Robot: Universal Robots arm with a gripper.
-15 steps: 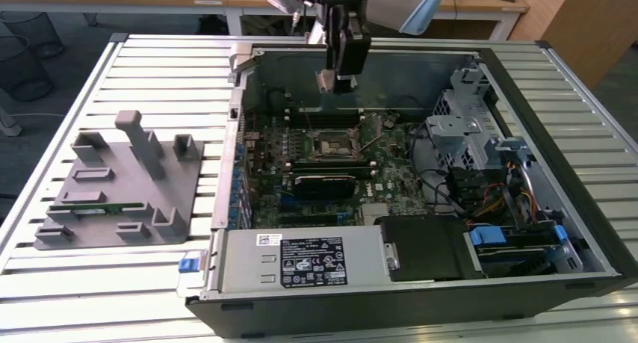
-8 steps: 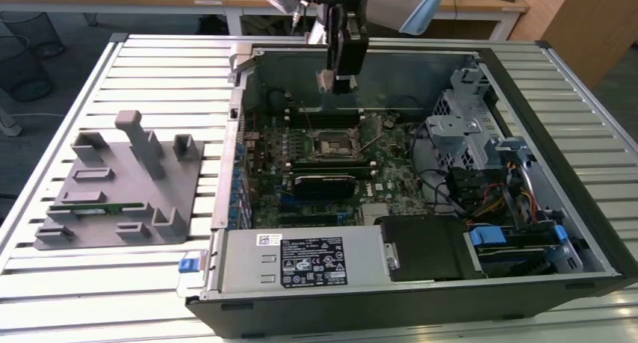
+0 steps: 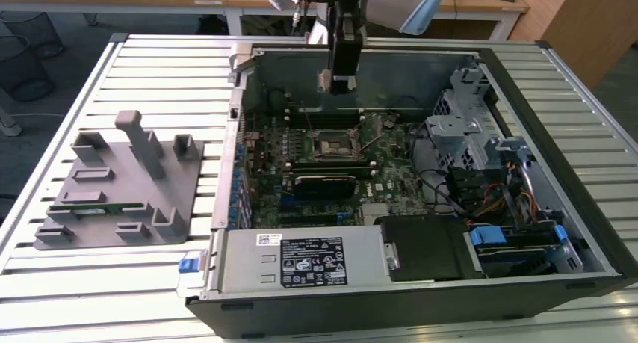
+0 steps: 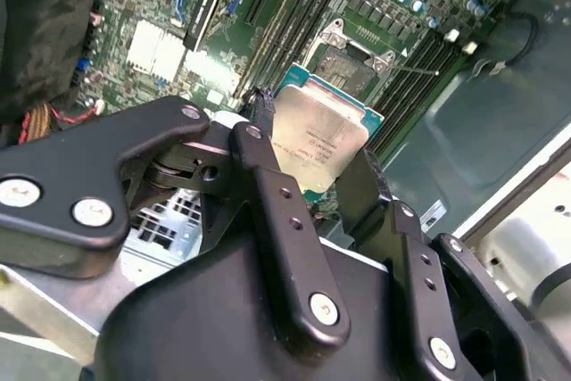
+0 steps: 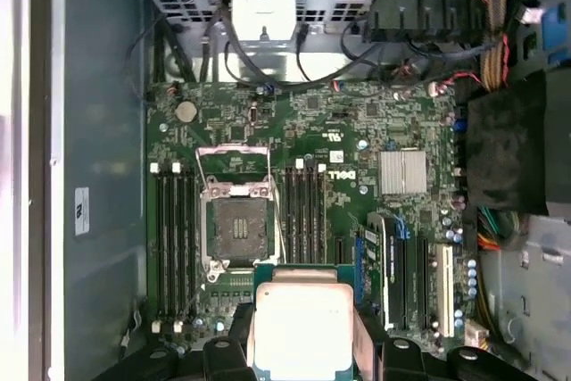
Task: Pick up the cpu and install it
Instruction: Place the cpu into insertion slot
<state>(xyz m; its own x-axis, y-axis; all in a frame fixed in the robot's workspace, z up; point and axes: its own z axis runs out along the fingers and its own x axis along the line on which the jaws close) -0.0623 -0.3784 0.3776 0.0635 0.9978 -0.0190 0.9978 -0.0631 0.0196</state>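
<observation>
Claw (image 4: 314, 160) clamped on the cpu (image 4: 323, 131), plate facing out. Open socket (image 5: 239, 229) lies beyond my fingertips, lower, offset to one side; not lined up yet.

You are looking at print in four places, its fine lines staying unreadable: a black-and-white label (image 3: 311, 261) on the power supply (image 3: 249, 272), faint grey lines on the cpu (image 4: 317, 138) top plate, white lettering (image 5: 339, 173) on the motherboard (image 5: 312, 122), and a white sticker (image 5: 82, 211) on the case wall (image 5: 98, 113).
</observation>
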